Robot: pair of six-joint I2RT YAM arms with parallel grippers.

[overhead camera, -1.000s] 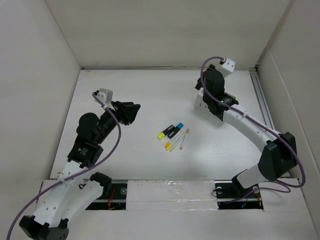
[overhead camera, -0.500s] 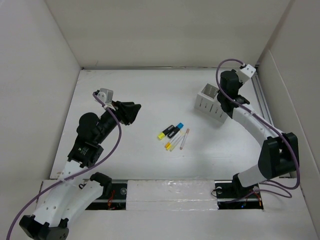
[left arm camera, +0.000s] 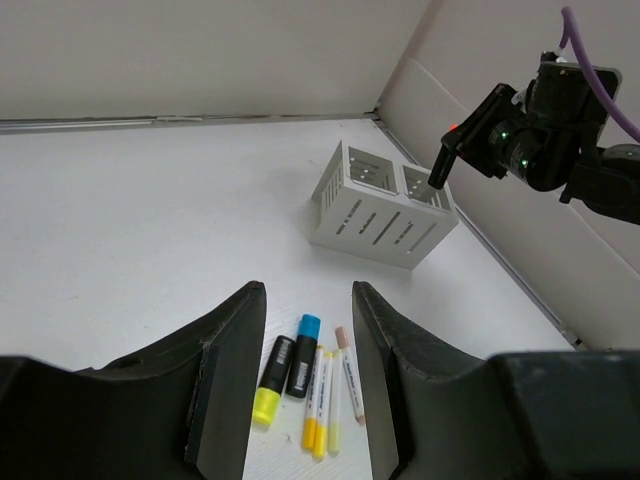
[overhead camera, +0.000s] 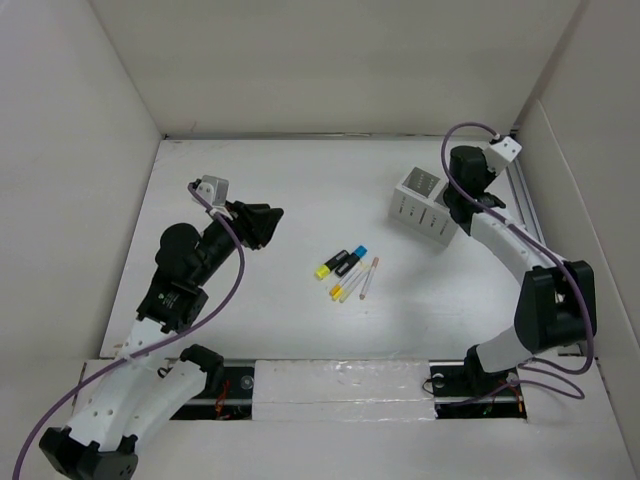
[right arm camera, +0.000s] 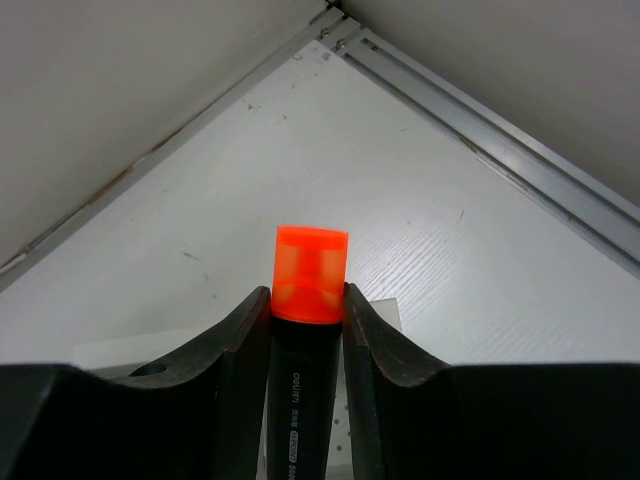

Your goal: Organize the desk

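The right pincer [right arm camera: 305, 300] clamps an orange-capped highlighter [right arm camera: 311, 262] near the rim of the organizer [left arm camera: 380, 215], which stands on the worktop [overhead camera: 300, 190] beneath the right arm. The left pincer [left arm camera: 308, 300] gapes empty. Released off-centre, the highlighter may hit the rim and fall outside.

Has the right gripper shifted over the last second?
Yes. In the top view the right gripper, shut on an orange highlighter, has swung right, from over the white organizer toward the metal rail.
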